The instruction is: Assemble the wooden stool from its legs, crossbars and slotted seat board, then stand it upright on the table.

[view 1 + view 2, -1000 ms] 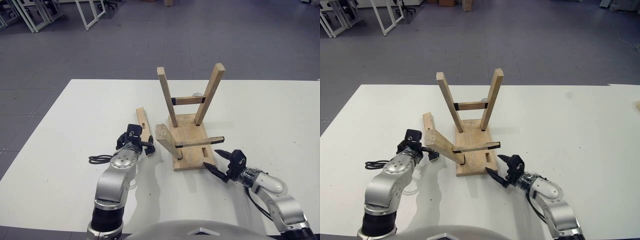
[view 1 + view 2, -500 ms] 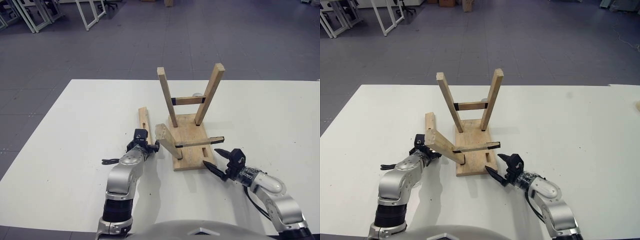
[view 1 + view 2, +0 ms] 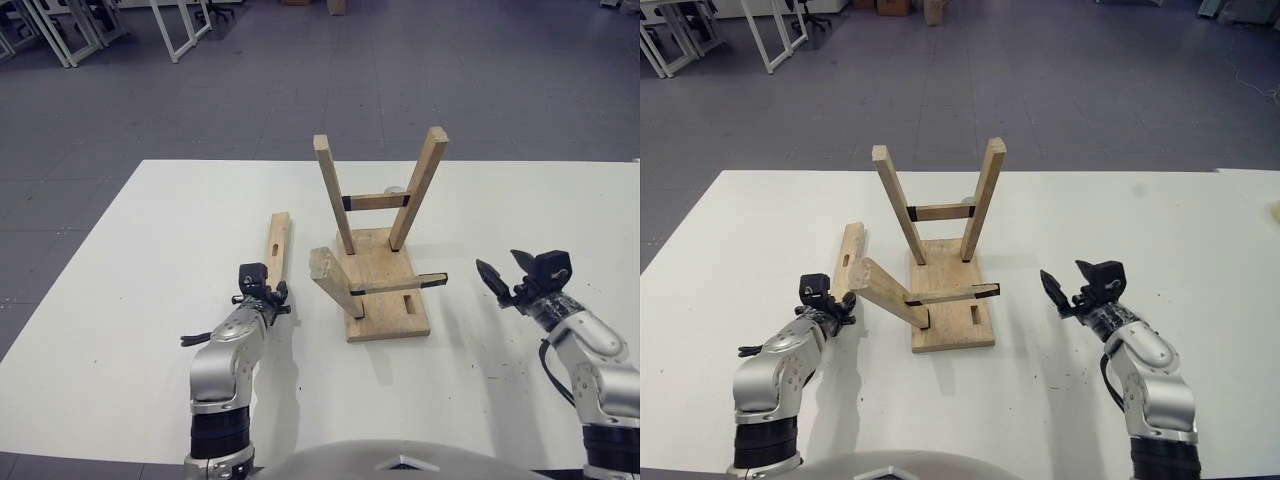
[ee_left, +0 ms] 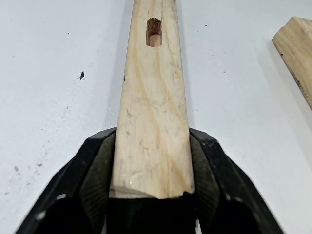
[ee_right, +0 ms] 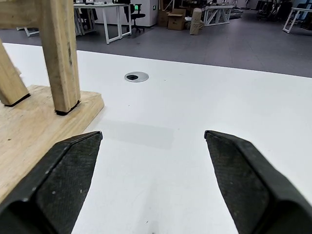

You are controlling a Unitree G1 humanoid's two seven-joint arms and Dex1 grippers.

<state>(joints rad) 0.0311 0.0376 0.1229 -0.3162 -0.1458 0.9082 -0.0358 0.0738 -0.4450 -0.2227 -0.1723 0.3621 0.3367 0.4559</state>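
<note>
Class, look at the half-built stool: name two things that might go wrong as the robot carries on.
1. The left claw grips the loose leg at its very end, so lifted it may swing or slip.
2. The tilted leg leans with its crossbar free at one end; the open right claw steadies nothing, so a bump may dislodge it.

left claw (image 4: 152, 146) clenched, right claw (image 5: 152, 134) agape

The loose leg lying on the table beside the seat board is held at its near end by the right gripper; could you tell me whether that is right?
No: the left gripper holds it. The left wrist view shows it shut on the near end of the loose leg, lying on the table beside the seat board.
</note>
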